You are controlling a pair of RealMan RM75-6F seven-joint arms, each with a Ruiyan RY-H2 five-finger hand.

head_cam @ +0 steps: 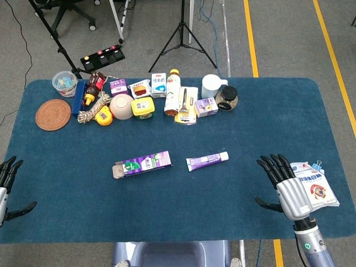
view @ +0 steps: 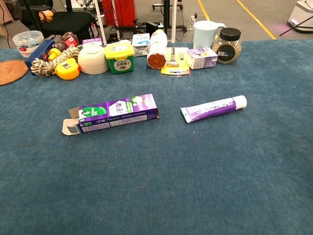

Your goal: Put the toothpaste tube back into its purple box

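Right hand and left hand are seen spread wide, nothing held. Toothpaste tube is laid on the bench beside the purple box, apart, flap open. Printing can't be read.

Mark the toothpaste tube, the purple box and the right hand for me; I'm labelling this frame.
toothpaste tube point(head_cam: 207, 161), head view, middle of its body.
purple box point(head_cam: 146, 163), head view, top face.
right hand point(head_cam: 287, 186), head view, back of the palm.
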